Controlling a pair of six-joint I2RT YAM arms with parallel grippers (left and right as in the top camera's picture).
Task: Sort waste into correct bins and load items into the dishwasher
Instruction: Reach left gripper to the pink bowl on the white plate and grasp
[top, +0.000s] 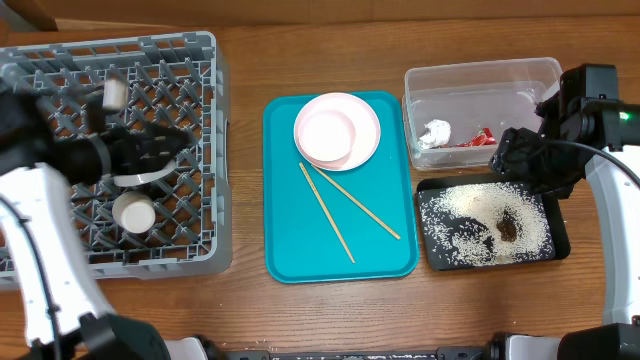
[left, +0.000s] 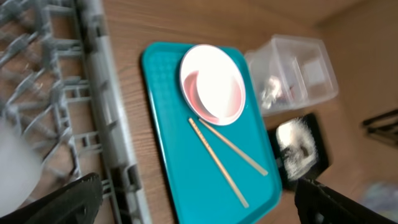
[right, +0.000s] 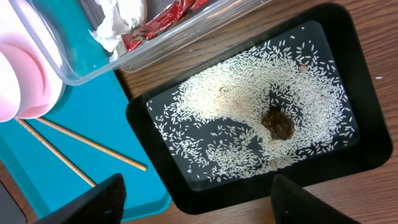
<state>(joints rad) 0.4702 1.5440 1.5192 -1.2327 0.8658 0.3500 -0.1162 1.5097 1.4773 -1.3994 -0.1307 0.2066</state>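
Rice grains (right: 224, 106) lay scattered across the floor of the black tray (top: 558, 228) at the near right of the table. The brown food bit (right: 278, 124) rested among them, right of centre. Left of that tray, the teal serving tray (top: 300, 240) carried the two chopsticks (top: 326, 212) on its near half. They lay flat, close together at their far ends and spread apart toward the near right.

At the left, the dish rack (top: 180, 230) held the small white cup (top: 134, 212) in its near half. The left gripper (top: 165, 148) hovered above the middle of the rack. In the left wrist view its fingers (left: 68, 199) stood wide apart with nothing between them. A pale curved rim beneath that gripper was possibly a white bowl (top: 140, 180); blur prevented confirmation.

The right gripper (top: 518, 158) hung over the far edge of the black tray, on the near side of the clear tub (top: 480, 68). Its fingers (right: 93, 202) were spread wide and held nothing.

On the far half of the teal serving tray, the pale pinkish bowl (top: 327, 137) sat on the round white plate (top: 368, 120), offset toward the near left.

The clear tub stood at the far right, just beyond the black tray. It contained the crumpled white napkin (top: 435, 133) at its left end and the red-and-white wrapper (top: 477, 138) just right of it, both close to the near wall.
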